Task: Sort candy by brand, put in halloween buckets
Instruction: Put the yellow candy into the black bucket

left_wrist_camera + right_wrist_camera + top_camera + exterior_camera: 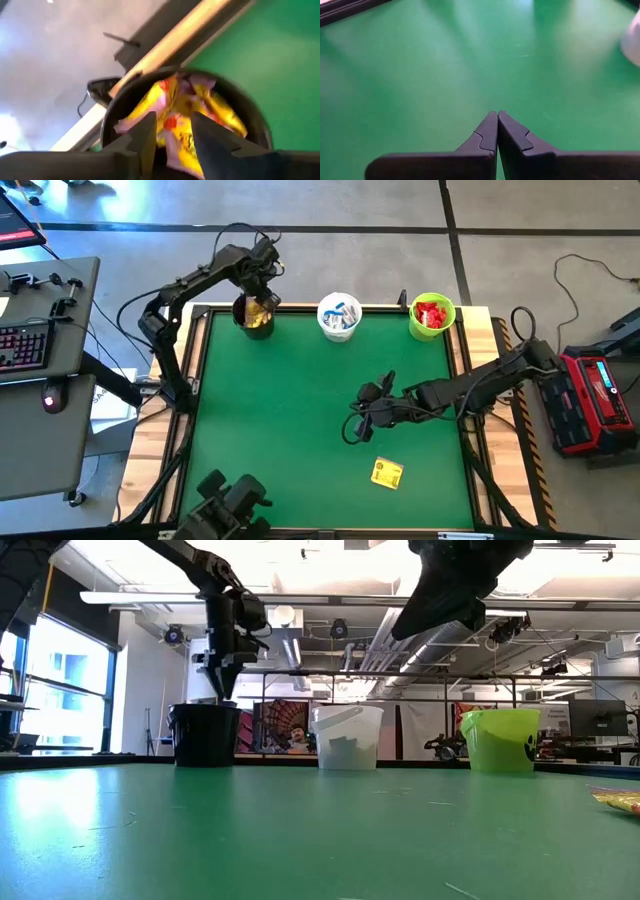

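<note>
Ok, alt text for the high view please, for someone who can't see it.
Overhead: the left gripper hangs over the black bucket of yellow candy at the green table's far edge, beside a white bucket and a green bucket of red candy. The right gripper is mid-table, jaws shut, near one yellow packet.

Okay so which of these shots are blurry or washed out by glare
Left wrist view: soft blur over the black bucket and its yellow candy. Right wrist view: pale glare on the green table, and the white bucket is out of focus at the edge. Low view: bright ceiling lights and window. High view: bright glare on the floor at the top left.
</note>
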Robot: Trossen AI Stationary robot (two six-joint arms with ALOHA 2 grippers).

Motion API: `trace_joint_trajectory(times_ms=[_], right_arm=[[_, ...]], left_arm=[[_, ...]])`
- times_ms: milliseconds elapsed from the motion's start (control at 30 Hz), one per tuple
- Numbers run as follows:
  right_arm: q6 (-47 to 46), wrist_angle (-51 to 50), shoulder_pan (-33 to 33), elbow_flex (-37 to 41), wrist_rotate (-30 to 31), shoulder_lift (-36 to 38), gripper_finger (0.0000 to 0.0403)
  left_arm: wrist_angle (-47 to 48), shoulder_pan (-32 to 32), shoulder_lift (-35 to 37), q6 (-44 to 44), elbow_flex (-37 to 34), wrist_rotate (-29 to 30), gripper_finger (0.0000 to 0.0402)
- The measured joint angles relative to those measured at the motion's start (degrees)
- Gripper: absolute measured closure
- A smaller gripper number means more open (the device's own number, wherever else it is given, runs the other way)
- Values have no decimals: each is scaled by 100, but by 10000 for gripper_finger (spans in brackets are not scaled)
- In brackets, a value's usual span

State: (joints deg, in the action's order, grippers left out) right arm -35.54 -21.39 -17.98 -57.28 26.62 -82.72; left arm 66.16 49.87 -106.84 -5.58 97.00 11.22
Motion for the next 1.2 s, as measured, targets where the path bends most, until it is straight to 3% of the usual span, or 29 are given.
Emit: trace_joint_trajectory(times_ms=[200, 500, 633, 933, 1100, 1200], right_arm=[[-169, -30, -54, -74, -340, -2, 403], [-774, -1127, -248, -501, -857, -2, 399], [-1202, -1623, -376, -531, -1439, -2, 365], [-1564, -1918, -1003, -531, -2725, -387, 247], [-1564, -1787, -1175, -529, -3901, -1043, 231], [-1460, -1818, -1072, -529, -4055, -1373, 230]], left_arm=[[-916, -270, 504, 391, -551, -63, 253], [-2300, -1038, 1907, 1195, -2052, -211, 247], [-2711, -1592, 2665, 1639, -2691, -211, 247], [-3498, -3127, 4059, 1997, -3645, -198, 247], [-3864, -3882, 4543, 2034, -4066, -555, 247], [-4082, -4265, 4699, 2095, -4234, -648, 247]])
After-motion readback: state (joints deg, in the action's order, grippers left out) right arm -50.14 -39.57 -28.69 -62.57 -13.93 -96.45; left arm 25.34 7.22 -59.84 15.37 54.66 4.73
